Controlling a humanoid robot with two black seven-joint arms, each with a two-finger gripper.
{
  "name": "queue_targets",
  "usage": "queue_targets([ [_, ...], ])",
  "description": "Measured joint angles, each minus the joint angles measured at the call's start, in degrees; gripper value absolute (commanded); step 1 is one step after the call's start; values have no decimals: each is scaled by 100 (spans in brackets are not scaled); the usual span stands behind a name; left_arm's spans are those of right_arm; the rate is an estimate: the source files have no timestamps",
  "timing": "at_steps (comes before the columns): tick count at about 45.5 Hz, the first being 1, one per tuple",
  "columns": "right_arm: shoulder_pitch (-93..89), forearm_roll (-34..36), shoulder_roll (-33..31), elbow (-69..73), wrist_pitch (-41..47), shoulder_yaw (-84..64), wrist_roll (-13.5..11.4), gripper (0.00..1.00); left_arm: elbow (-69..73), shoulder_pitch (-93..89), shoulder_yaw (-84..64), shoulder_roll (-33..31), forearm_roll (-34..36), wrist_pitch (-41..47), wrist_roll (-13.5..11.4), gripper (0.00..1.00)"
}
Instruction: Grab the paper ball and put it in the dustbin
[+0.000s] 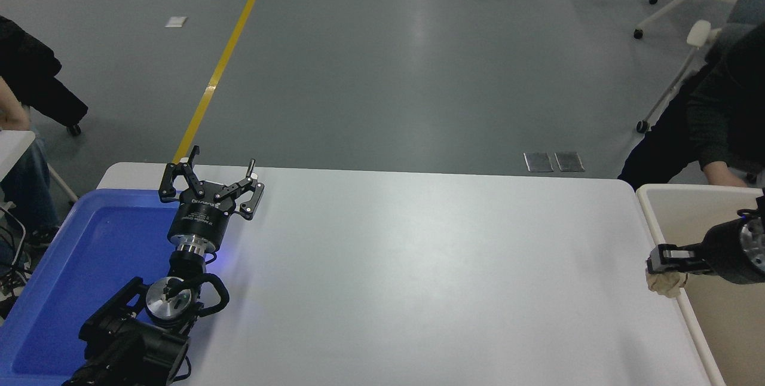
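- The right black hand comes in from the right edge, clenched on the small crumpled wad of tan-beige paper, which hangs just below its fingertips.
- The paper wad is held off the white tabletop, right at the near-left rim of the large cream plastic rectangular dustbin; it overlaps that rim in the view, and whether it touches the rim cannot be told.
- The dustbin stands against the tabletop's right edge, its smooth inner wall showing behind the right hand.
- The left black hand is parked at the lower left, fingers spread and holding nothing, over the far right edge of the shallow blue plastic tray.
- White lettering runs across the left hand's body, too small and inverted to read with certainty.
- A person in a dark sleeve leans at the far right, behind the dustbin.
- Another person's dark clothing shows at the left edge.
- A yellow line crosses the grey floor beyond the tabletop.
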Motion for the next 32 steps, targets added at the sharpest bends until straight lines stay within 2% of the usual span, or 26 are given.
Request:
queue_targets([
  [10, 1464, -432, -454, 90, 1431, -153, -16, 0, 0, 0, 6, -1, 1, -2, 0, 99],
  [16, 2072, -680, -591, 64, 1882, -183, -25, 0, 0, 0, 7, 0, 6, -4, 6, 99],
  [23, 2428, -806, -665, -110, 2139, -154, -110, 0, 0, 0, 7, 0, 7, -4, 9, 99],
  [32, 2238, -584, -770, -752, 1940, 14, -442, 0, 0, 0, 8, 0, 9, -4, 9, 99],
])
